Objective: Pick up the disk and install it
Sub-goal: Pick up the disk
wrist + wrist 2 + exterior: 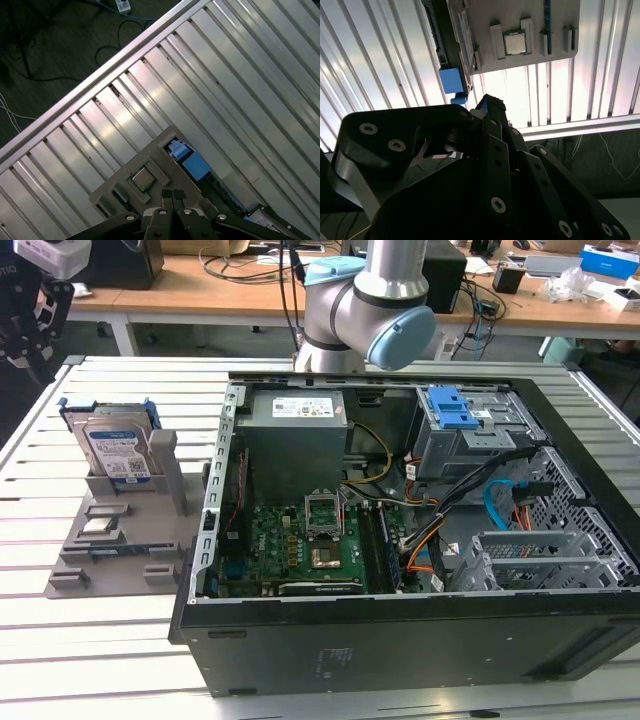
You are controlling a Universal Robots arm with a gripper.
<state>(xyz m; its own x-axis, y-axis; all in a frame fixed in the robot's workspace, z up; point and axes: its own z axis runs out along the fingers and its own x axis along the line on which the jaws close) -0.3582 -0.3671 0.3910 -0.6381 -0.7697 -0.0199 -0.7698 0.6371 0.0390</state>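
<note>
In the first wrist view the tool (172, 194) is cut off at the frame edge. Its fingertips (166, 193) sit pressed together with nothing between them, above a grey holder (112, 189). I see the disk (195, 166) edge-on in that holder, mostly its blue caddy, on the slatted metal desk (225, 75). Dark floor (50, 40) with cables lies beyond.

In the second wrist view the tool's black linkages hide little of the disk (452, 80).

In the exterior view the disk (117, 448) stands upright beside the open computer case (400, 540). The arm (370, 310) is bent behind the case, before cluttered benches (200, 290).
</note>
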